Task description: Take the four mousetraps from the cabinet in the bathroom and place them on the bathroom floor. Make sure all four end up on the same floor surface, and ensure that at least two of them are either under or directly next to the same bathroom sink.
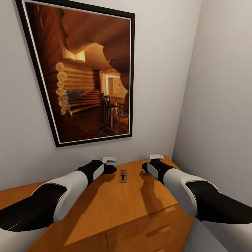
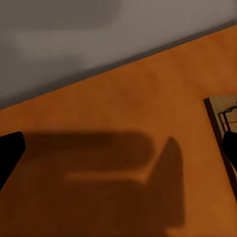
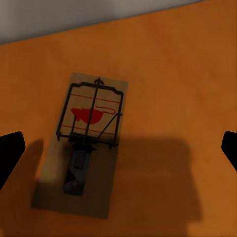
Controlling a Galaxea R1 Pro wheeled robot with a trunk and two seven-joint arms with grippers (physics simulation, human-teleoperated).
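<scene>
We see two mousetraps (image 1: 123,176) flat on the cabinet (image 1: 105,210) top, one between our two grippers and one under the right gripper. Left gripper (image 1: 112,169) and right gripper (image 1: 145,172) hover just above the top, both spread wide, holding nothing. A framed picture (image 1: 84,70) hangs above.

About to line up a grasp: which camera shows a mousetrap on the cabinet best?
The right wrist view: one mousetrap lies whole and close, wire bar and red mouse print clear. The head view shows it mostly hidden under the right gripper; the left wrist view catches just one edge of the other trap.
</scene>
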